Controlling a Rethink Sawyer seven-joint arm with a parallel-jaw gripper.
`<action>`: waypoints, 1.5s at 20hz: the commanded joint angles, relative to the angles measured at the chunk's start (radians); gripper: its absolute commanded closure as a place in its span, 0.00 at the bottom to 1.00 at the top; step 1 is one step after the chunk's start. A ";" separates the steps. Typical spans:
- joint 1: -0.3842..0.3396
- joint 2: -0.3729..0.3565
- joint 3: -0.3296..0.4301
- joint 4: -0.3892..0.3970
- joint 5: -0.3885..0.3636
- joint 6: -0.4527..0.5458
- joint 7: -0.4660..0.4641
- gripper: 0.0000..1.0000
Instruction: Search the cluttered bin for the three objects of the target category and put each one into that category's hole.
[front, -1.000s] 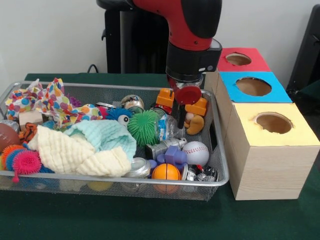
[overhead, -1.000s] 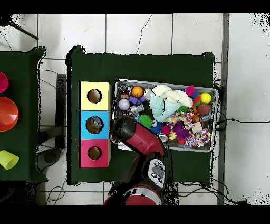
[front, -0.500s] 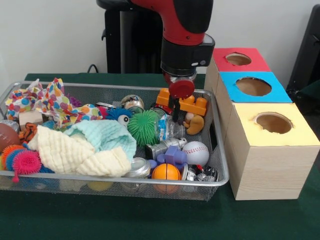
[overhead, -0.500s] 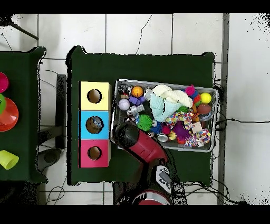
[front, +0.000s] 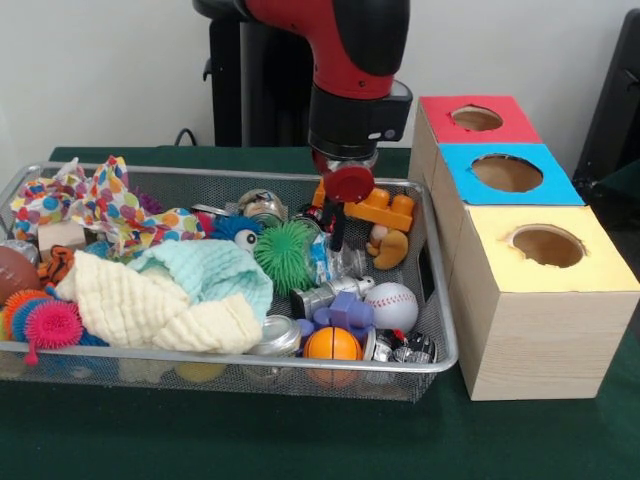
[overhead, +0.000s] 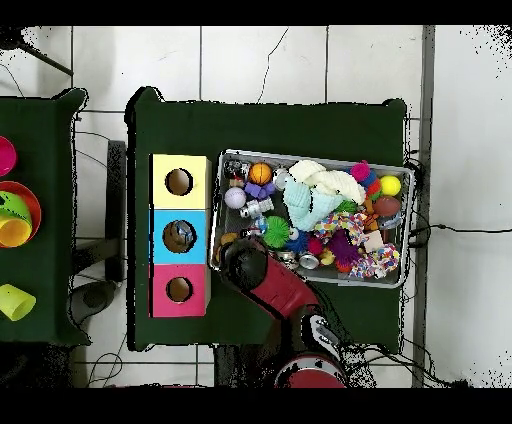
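The tool (front: 337, 228) is seen low over the right far part of the wire mesh bin (front: 440, 340), just beside the orange plastic block toy (front: 385, 210); it is open. The green spiky rubber ball (front: 285, 253) lies beside it.

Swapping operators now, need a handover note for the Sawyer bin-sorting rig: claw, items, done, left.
Claw: low inside the bin at its box-side end, between the orange toy and the green spiky ball. Open; nothing visibly held.
Boxes: red box, blue box and yellow box stand in a row beside the bin.
Done: one item seen in the blue box.
Left: bin is full of clutter; treat the other two targets as pending.
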 joint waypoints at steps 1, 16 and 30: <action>-0.042 0.086 0.137 0.027 -0.055 -0.134 0.157 0.00; 0.027 0.097 0.079 0.004 0.002 -0.142 0.178 1.00; 0.083 0.077 0.061 -0.006 0.048 -0.077 0.185 1.00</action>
